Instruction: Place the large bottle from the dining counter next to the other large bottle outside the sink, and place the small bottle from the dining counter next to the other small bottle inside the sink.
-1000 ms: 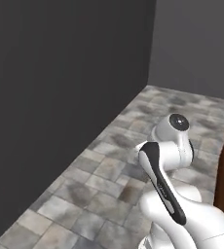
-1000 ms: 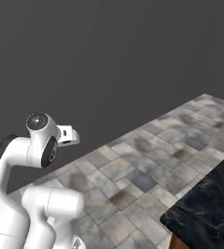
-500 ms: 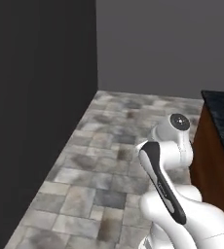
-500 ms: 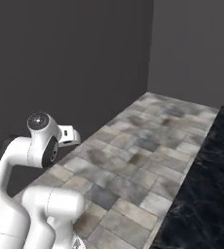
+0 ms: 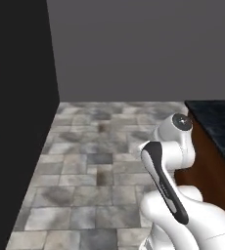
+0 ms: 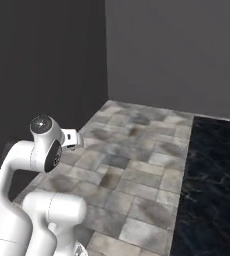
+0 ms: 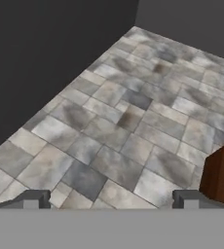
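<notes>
Above the tiled floor (image 7: 119,121) the pincer (image 7: 111,198) is held wide apart, nothing between its fingertips (image 7: 33,198). A brown cabinet corner (image 7: 223,177) is seen just right of it. The dark-topped bench (image 6: 209,185) is seen beside the folded arm (image 5: 166,161). Dark walls (image 6: 47,65) are seen behind. Bottles: position cannot be told.

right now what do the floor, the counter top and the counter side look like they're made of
Floor: looks like stone tile, matte, judging by the mottled grey and brown slabs with dark grout lines.
Counter top: seems polished black marble or granite, going by the faint pale veins on a dark surface.
Counter side: probably stained wood or veneer, a smooth, even reddish brown; faint grain is visible.
</notes>
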### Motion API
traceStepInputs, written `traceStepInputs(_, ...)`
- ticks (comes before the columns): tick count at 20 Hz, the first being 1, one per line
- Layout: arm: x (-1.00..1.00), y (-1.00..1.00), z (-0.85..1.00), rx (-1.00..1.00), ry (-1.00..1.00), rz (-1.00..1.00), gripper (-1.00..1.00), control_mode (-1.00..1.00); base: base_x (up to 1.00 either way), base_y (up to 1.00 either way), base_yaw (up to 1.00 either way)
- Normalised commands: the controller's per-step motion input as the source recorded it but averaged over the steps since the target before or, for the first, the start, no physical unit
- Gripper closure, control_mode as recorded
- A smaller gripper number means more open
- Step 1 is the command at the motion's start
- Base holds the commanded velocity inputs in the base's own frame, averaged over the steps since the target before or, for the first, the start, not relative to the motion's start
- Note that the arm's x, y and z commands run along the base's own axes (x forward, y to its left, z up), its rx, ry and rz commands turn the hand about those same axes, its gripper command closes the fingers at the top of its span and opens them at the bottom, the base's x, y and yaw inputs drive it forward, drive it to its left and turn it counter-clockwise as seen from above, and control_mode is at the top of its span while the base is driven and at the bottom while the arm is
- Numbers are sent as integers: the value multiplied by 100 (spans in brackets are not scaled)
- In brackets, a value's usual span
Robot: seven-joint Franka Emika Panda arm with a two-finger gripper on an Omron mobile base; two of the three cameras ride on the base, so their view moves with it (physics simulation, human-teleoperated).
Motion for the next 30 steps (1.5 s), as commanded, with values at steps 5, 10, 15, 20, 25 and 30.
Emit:
traceStepInputs(5,0,0,0,0,0,0,-100,100,100,36,-36)
traceStepInputs(10,0,0,0,0,0,0,-100,100,100,34,-36)
traceStepInputs(15,0,0,0,0,0,0,-100,100,100,30,-36)
traceStepInputs(20,0,0,0,0,0,0,-100,100,100,33,-36)
traceStepInputs(25,0,0,0,0,0,0,-100,100,100,38,-41)
traceStepInputs(30,0,0,0,0,0,0,-100,100,100,45,-53)
